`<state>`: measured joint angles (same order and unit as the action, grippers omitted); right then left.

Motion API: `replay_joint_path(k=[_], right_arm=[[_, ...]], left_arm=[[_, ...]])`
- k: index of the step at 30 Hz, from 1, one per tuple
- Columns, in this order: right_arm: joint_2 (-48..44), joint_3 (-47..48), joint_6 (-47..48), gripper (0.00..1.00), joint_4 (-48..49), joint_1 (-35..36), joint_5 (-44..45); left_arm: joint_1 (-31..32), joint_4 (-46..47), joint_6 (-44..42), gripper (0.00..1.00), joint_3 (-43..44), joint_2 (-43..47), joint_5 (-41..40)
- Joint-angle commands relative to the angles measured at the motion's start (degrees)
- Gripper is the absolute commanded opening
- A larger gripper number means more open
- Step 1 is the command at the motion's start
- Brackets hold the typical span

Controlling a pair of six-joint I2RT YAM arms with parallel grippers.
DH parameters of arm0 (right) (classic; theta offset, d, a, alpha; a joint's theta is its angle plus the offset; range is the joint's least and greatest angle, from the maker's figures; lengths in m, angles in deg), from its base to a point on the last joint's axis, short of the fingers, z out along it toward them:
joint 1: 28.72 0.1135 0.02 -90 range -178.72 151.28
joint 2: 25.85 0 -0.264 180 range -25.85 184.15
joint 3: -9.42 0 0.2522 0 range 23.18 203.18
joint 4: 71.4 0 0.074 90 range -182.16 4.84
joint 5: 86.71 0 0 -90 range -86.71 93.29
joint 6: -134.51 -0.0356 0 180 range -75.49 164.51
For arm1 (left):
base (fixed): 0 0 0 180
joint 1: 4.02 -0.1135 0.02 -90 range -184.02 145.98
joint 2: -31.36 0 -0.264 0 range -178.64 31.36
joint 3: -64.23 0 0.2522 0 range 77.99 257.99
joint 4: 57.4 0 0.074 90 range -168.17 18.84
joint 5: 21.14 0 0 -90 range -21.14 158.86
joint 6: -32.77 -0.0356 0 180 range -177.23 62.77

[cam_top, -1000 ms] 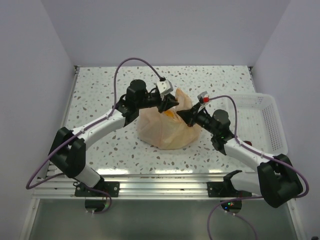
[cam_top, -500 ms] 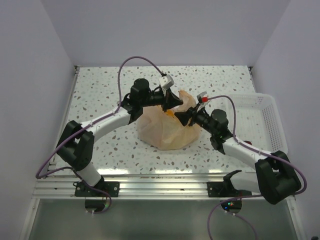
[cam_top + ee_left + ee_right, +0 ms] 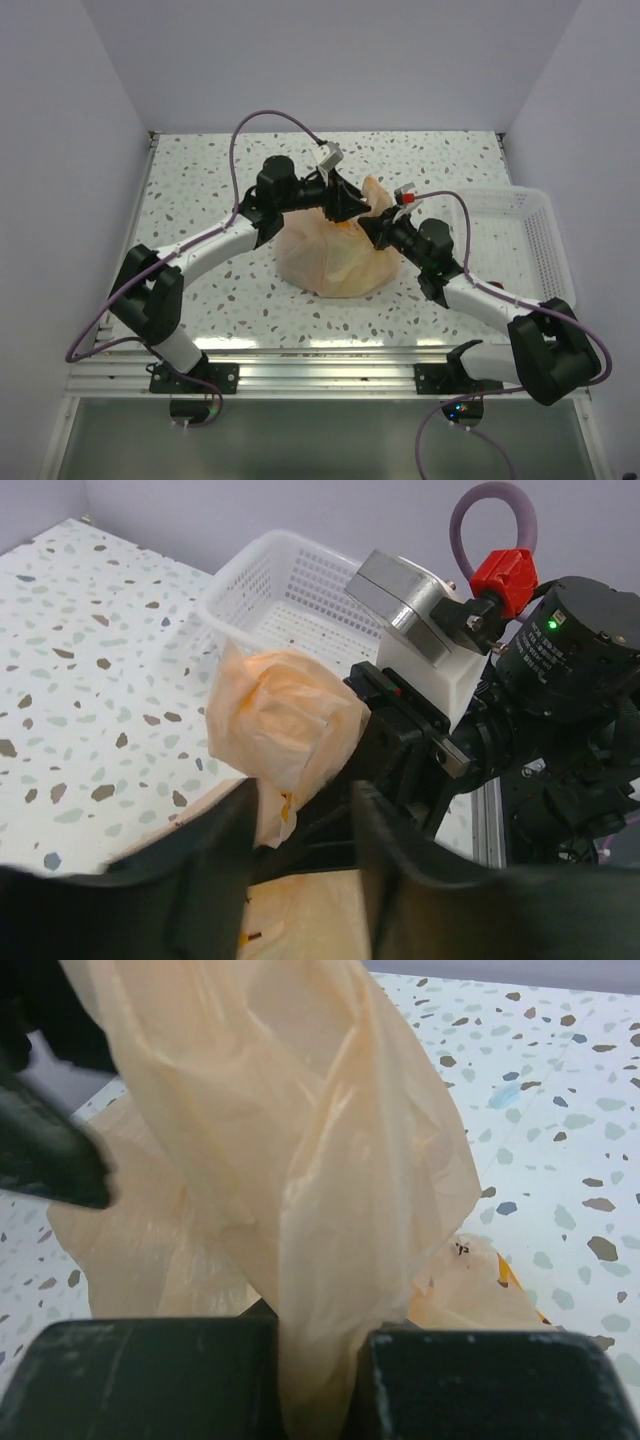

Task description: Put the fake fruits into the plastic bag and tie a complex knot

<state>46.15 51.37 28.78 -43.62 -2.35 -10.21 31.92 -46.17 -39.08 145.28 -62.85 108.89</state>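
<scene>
The plastic bag (image 3: pixel 333 262) sits bulging at the table's middle, pale peach and crinkly. Both grippers meet over its top. My right gripper (image 3: pixel 320 1360) is shut on a gathered strip of the bag's handle plastic (image 3: pixel 300 1140), which rises from between its black fingers (image 3: pixel 470 1380). In the left wrist view the same puffed handle bunch (image 3: pixel 285 715) stands above the right gripper's fingers. My left gripper (image 3: pixel 305 795) is open and straddles them, the bag (image 3: pixel 300 920) lying below the gap. The fake fruits are hidden inside the bag. No knot can be made out.
A white perforated basket (image 3: pixel 528 238) stands at the right edge of the speckled table (image 3: pixel 200 180), seen behind the bag as basket (image 3: pixel 290 590) in the left wrist view. Walls close the table on the left, back and right.
My left gripper has hardly moved, still over the bag's top and close to the right gripper. The right gripper has hardly moved, with the handle plastic still in it.
</scene>
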Motion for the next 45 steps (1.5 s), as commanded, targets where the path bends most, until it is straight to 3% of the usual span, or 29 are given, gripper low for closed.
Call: replay_joint_path(k=[1,2,8,12,14,19,24,31,36,45], right_arm=[[-1.8,1.0,1.8,0.0,0.8,0.3,0.9],[-2.0,0.6,1.7,0.0,1.1,0.3,0.6],[-3.3,-0.5,0.1,0.0,2.4,0.4,-5.0],[-3.7,-0.1,1.0,0.0,1.5,0.4,-6.5],[-3.8,0.2,1.7,0.0,1.3,0.3,-8.2],[-4.5,1.0,3.6,0.0,0.0,0.4,-11.2],[-5.0,1.0,6.1,0.0,0.1,0.4,-14.6],[-4.9,0.6,9.0,0.0,0.1,0.3,-20.3],[-6.4,0.1,10.1,0.0,-1.0,0.4,-18.9],[-6.4,0.2,10.2,0.0,-1.3,0.4,-19.5]], left_arm=[[-1.6,-4.5,-1.5,0.57,2.2,6.9,-6.2],[-3.7,-6.3,-0.5,0.7,2.0,9.9,-7.4],[-5.8,-24.9,6.5,1.0,-4.3,25.8,-24.6],[-5.7,-38.7,15.2,1.0,-8.4,29.6,-32.4],[-5.9,-40.9,19.0,1.0,-11.0,29.3,-33.7],[-5.8,-39.6,25.3,1.0,-13.4,26.2,-33.7],[-5.9,-40.9,31.9,1.0,-9.9,19.7,-32.7],[-6.1,-29.0,28.3,1.0,-9.8,16.4,-35.0],[-9.3,-36.2,31.4,1.0,-8.1,13.3,-33.8],[-8.3,-35.4,36.0,1.0,-13.2,17.1,-31.4]])
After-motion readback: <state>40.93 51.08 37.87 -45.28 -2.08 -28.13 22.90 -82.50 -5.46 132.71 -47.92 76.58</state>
